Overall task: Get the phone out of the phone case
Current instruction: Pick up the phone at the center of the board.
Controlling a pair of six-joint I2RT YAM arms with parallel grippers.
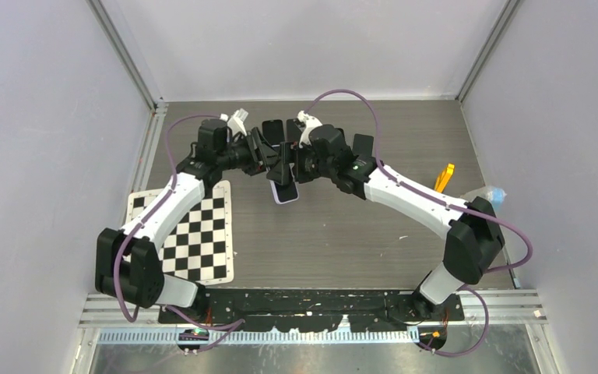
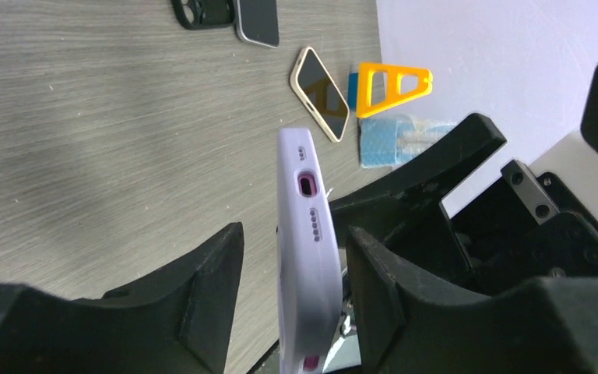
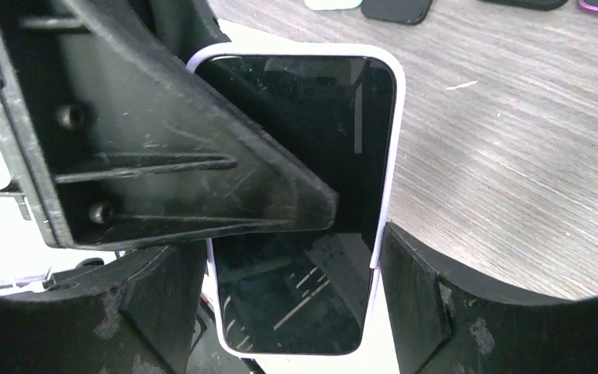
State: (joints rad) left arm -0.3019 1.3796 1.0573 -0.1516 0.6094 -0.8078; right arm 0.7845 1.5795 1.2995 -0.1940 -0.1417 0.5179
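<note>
Gripping the lilac phone case (image 3: 385,167) by both long edges, your right gripper (image 3: 294,257) is pinching it with fingers pressed tight, the phone (image 3: 311,125) is sitting inside with its screen facing that wrist camera, and the pair is hanging clear of the table (image 1: 342,234) toward its far middle. Your left gripper (image 2: 292,257) is straddling the same case with jaws partly apart, one finger (image 3: 163,156) crossing the screen and a gap showing beside the other. A checkerboard sheet (image 1: 195,234) is lying by your left arm and an orange plastic piece (image 2: 393,84) is lying well apart near the right wall.
</note>
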